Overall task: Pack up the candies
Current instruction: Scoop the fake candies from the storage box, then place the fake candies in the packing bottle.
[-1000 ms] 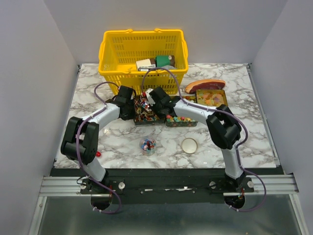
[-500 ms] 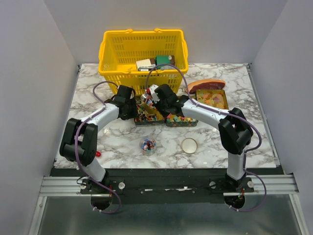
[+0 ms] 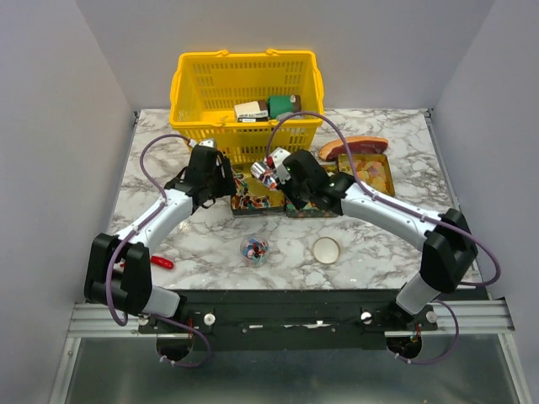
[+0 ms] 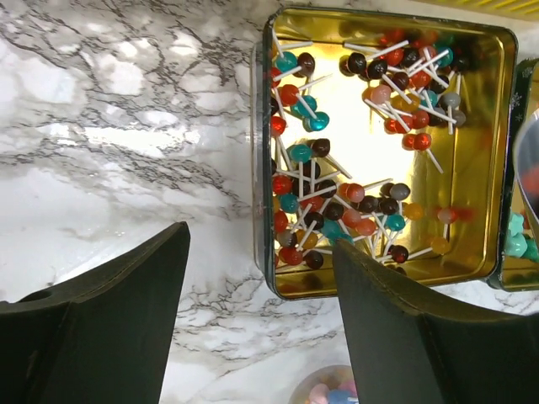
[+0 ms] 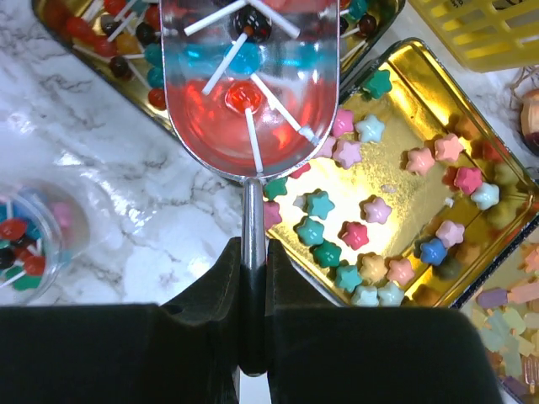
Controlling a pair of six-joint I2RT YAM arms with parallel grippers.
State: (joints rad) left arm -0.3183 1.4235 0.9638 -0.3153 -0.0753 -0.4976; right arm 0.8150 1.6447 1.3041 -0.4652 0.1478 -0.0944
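The candies fill three gold tins. The left tin (image 3: 253, 199) (image 4: 472, 160) holds lollipops (image 4: 337, 202), the middle tin (image 3: 310, 208) (image 5: 421, 101) star sweets (image 5: 370, 210), and the right tin (image 3: 367, 168) gummies. My right gripper (image 5: 254, 252) (image 3: 290, 175) is shut on the handle of a metal scoop (image 5: 251, 93) (image 3: 268, 166). The scoop carries several lollipops over the seam between the lollipop and star tins. My left gripper (image 4: 261, 244) (image 3: 215, 177) is open and empty over bare marble, just left of the lollipop tin. A clear cup (image 3: 254, 249) (image 5: 25, 244) with a few candies stands in front.
A yellow basket (image 3: 247, 80) with boxes stands at the back. The red-brown meat slab (image 3: 352, 146) lies behind the gummy tin. A white round lid (image 3: 326, 249) sits right of the cup, and a small red item (image 3: 162, 262) lies by the left arm's elbow.
My left gripper has opened and drawn back left, off the lollipop tin. The right arm has risen with the scoop, still shut on its handle.
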